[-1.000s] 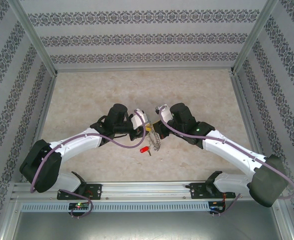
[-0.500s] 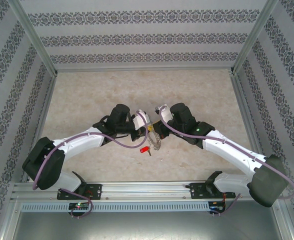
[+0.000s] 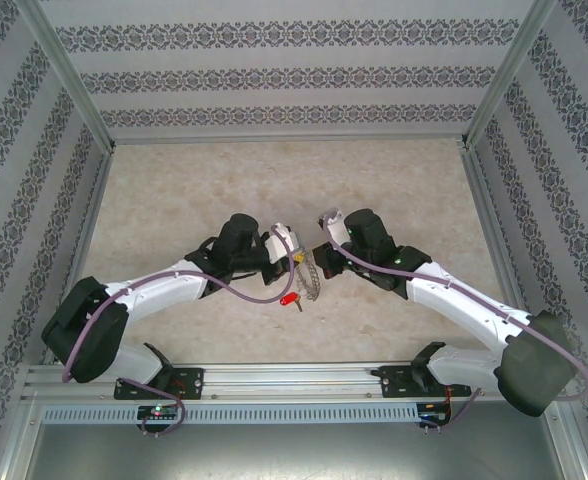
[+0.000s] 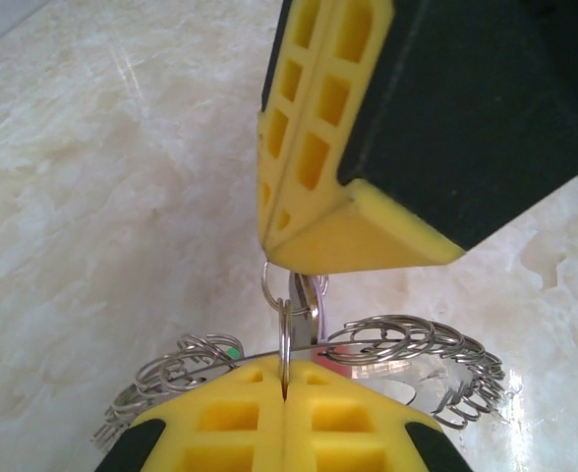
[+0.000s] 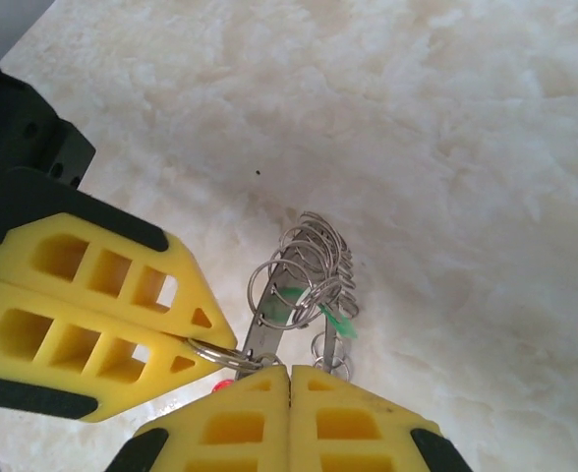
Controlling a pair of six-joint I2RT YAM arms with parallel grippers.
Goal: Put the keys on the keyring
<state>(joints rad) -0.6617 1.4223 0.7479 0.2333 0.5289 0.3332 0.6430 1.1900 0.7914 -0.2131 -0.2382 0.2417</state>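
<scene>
Two arms angled inward, left claw and right claw clamped on the keyring, tips close

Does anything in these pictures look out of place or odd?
Nothing is damaged or spilled. Only the red key stands out: it lies loose on the table, beside the keyring that the left gripper and right gripper hold on edge, both shut on it.

Shiny metal keyring, glossy red plastic tag, polished marble-look table
</scene>
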